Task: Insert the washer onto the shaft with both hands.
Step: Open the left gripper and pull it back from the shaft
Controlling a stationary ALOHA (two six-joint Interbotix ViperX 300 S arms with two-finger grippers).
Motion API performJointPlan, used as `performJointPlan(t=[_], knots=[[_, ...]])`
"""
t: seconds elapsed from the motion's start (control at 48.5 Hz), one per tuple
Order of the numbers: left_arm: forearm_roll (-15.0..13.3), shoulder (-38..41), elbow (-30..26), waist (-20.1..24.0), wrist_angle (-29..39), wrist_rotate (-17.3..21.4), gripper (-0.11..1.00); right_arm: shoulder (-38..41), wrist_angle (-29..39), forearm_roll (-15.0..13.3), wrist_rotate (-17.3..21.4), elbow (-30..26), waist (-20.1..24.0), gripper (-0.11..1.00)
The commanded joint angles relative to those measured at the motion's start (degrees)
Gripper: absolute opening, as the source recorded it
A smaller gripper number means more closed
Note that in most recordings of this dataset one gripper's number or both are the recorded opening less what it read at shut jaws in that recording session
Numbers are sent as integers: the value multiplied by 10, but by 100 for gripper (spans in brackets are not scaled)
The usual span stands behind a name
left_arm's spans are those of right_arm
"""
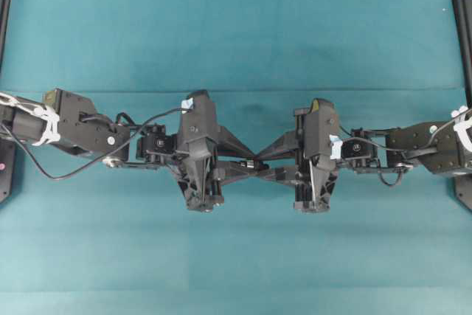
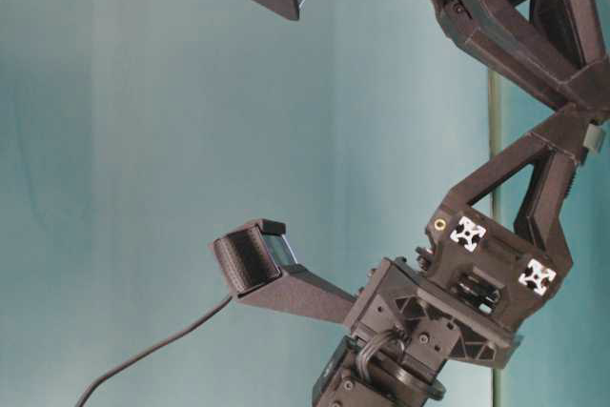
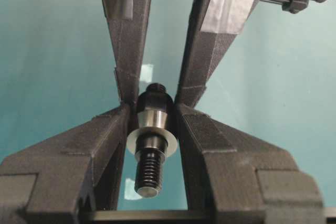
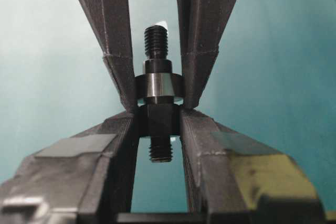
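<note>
Both grippers meet tip to tip above the middle of the table. The dark shaft (image 4: pixel 159 121) lies between them, and my right gripper (image 4: pixel 157 111) is shut on its thick dark body. The silvery washer (image 3: pixel 152 121) sits on the shaft, whose thin threaded tip (image 3: pixel 148 169) sticks through it toward the left wrist camera. My left gripper (image 3: pixel 152 108) is shut on the washer, with its fingers (image 3: pixel 107 140) pressed against the rim on both sides. In the overhead view the left gripper (image 1: pixel 249 164) and right gripper (image 1: pixel 264 161) partly hide both parts.
A teal cloth (image 1: pixel 236 42) covers the table. Black frame rails stand at the left edge (image 1: pixel 5 12) and right edge (image 1: pixel 463 12). A small pale scrap (image 3: pixel 147 72) lies on the cloth below the grippers. Cables (image 1: pixel 66 175) trail from the left arm.
</note>
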Motion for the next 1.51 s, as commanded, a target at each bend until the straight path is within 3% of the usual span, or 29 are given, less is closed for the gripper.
performJointPlan(t=[0.0, 0.083, 0.206, 0.268, 1.32, 1.485], knots=[[2, -5, -12, -9, -2, 1, 37, -6, -7, 2, 5, -14, -5, 0], [2, -6, -12, -9, -3, 1, 42, -6, -7, 2, 5, -14, -5, 0], [1, -7, -12, -9, -3, 1, 73, -7, -7, 2, 5, -12, -5, 0], [1, -10, -12, -8, -3, 3, 80, -7, -7, 2, 5, -11, -5, 0], [1, -34, 8, -2, -2, 8, 78, -7, 2, 2, 5, -9, -1, 0], [2, -38, 8, -2, 32, 11, 78, -7, 1, 2, 5, -9, -2, 0]])
